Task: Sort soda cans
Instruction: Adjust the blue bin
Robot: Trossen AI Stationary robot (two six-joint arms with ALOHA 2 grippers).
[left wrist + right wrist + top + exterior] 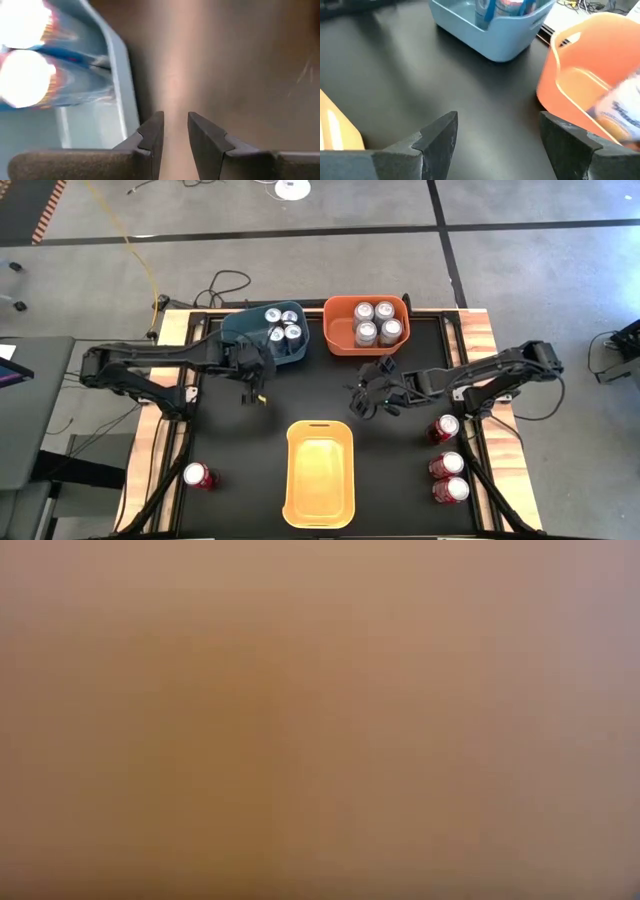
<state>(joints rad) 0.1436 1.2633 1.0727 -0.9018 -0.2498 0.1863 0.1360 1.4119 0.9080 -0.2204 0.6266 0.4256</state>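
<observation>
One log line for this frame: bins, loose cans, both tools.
blue bin: four cans | orange bin: four cans | yellow bin: empty | red cans on table: four | left tool: narrow gap, empty | right tool: open, empty

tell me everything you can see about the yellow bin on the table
The yellow bin is a rectangular tub with rounded corners, looking like smooth moulded plastic, with a thicker rolled rim. It sits upright on the black tabletop near the front edge, about midway between the arms, its long side running front to back. It holds no cans: its bare floor shows. Nothing touches it; both grippers are farther back, and the red cans stand off to either side. A corner of it shows in the right wrist view.
</observation>
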